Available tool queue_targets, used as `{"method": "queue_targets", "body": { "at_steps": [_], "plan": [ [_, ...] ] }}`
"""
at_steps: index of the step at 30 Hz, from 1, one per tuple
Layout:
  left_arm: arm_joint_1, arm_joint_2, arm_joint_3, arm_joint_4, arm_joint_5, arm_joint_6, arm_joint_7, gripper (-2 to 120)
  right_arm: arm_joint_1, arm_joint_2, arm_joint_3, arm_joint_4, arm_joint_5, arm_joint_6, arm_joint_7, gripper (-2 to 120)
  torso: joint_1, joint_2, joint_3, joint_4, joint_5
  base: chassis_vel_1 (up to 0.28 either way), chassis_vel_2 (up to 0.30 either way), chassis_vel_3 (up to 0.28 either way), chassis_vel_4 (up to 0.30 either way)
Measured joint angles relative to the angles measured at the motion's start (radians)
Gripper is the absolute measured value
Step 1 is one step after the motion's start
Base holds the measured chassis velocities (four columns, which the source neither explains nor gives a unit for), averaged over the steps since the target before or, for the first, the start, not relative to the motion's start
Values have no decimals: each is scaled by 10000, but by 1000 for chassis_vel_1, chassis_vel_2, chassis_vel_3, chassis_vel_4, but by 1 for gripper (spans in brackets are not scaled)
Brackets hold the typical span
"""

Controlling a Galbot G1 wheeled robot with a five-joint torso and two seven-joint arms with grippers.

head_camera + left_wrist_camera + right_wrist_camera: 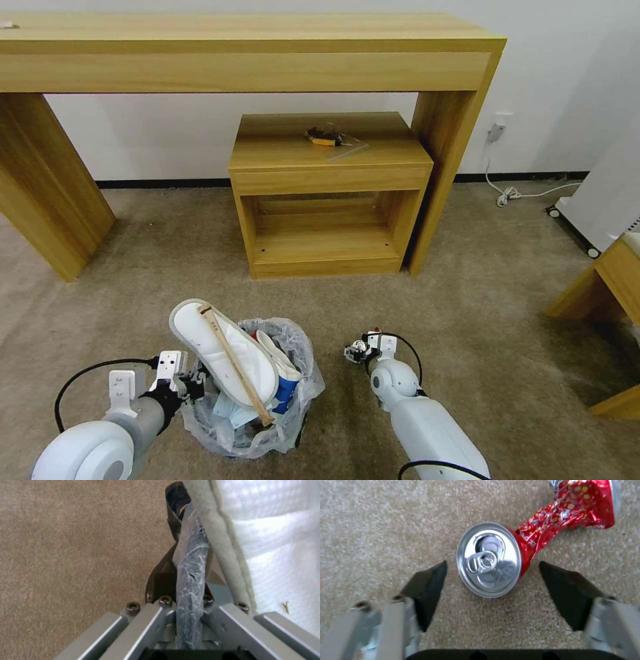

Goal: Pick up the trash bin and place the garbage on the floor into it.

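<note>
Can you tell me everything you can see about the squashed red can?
The crushed red can looks like thin shiny metal, red with small speckled print. Its middle is squeezed and twisted, so it bends like a bow tie. One silver round end faces the right wrist camera, with its pull tab still on. It lies on its side on the beige carpet, which is all that touches it. The right gripper is open just above it, one black finger on each side of the silver end, not touching.
</note>
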Motion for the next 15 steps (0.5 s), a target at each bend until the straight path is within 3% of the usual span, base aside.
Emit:
{"method": "queue_targets", "body": {
  "at_steps": [15],
  "plan": [
    [-60, 57, -50, 59, -6, 0, 119, 0, 108, 34, 70, -505, -215, 318, -203, 10, 0, 0, 0, 0, 0, 0, 0, 0, 0]
  ]
}}
